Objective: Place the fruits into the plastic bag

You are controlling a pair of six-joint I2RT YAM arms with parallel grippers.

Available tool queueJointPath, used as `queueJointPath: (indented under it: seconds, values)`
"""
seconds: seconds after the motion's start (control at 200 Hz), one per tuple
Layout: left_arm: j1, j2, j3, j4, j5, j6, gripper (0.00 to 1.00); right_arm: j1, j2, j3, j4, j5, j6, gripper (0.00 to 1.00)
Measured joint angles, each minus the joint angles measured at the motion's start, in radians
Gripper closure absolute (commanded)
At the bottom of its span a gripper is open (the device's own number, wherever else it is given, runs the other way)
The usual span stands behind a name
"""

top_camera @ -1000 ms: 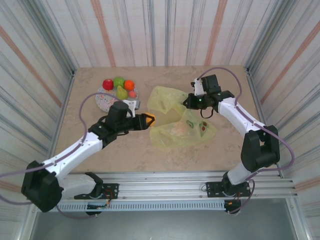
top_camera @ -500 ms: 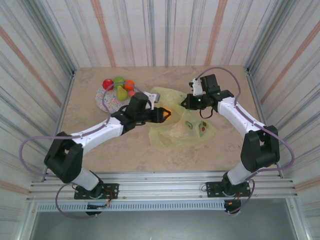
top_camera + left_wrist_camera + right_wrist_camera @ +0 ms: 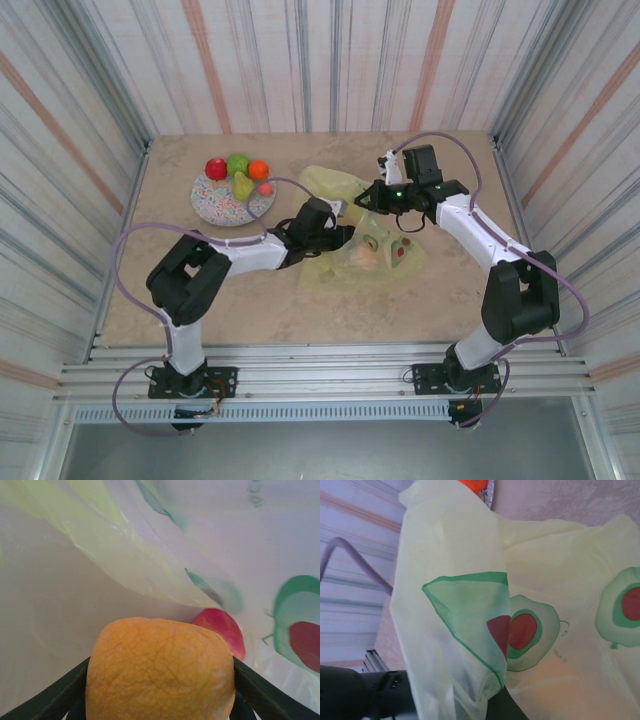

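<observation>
**A:** Upper left, your speckled round plate (image 3: 212, 208) holds at least four glossy toy fruits (image 3: 238, 164). Those are the ones left to bag.

**B:** Centre frame: your left gripper (image 3: 338, 237) is inside the mouth of the thin yellow avocado-print plastic bag (image 3: 385, 262), fingers spread wide around a wrinkly orange fruit (image 3: 160, 672), not yet dropped!

**A:** A glossy red fruit (image 3: 222, 630) lies inside already.

**B:** Further right, your right gripper (image 3: 372, 196) is pinched tight on the bag's rim.
</observation>
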Motion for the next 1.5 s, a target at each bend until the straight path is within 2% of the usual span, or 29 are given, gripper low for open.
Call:
queueJointPath:
  seconds: [0.14, 0.301, 0.421, 0.441, 0.486, 0.746, 1.052, 1.303, 1.498]
  values:
    - [-0.019, 0.037, 0.024, 0.053, -0.002, -0.032, 0.26, -0.006, 0.0, 0.0, 0.022, -0.011, 0.018, 1.0]
    - [-0.032, 0.042, 0.028, 0.079, -0.007, -0.054, 0.14, -0.018, 0.0, -0.001, 0.029, -0.011, 0.029, 1.0]
    - [-0.032, 0.04, 0.029, 0.054, -0.037, -0.04, 0.08, -0.031, 0.0, -0.002, 0.028, -0.011, 0.028, 1.0]
    - [-0.032, 0.038, 0.029, 0.045, -0.044, -0.036, 0.04, -0.032, 0.0, -0.002, 0.027, -0.011, 0.028, 1.0]
    - [-0.032, 0.032, 0.029, 0.026, -0.06, -0.022, 0.02, -0.037, 0.0, -0.002, 0.021, -0.011, 0.024, 1.0]
    - [-0.031, -0.048, 0.029, -0.062, -0.117, 0.043, 0.01, -0.086, 0.0, -0.006, -0.041, -0.015, -0.047, 1.0]
    - [-0.021, -0.132, 0.029, -0.126, -0.109, 0.108, 0.02, -0.129, 0.0, -0.012, -0.098, -0.072, -0.12, 1.0]
    - [0.026, -0.262, 0.002, -0.166, -0.061, 0.161, 0.05, -0.151, 0.0, -0.012, -0.117, -0.1, -0.156, 1.0]
    - [0.089, -0.408, -0.081, -0.187, -0.055, 0.184, 0.08, -0.157, 0.0, -0.012, -0.135, -0.108, -0.187, 1.0]
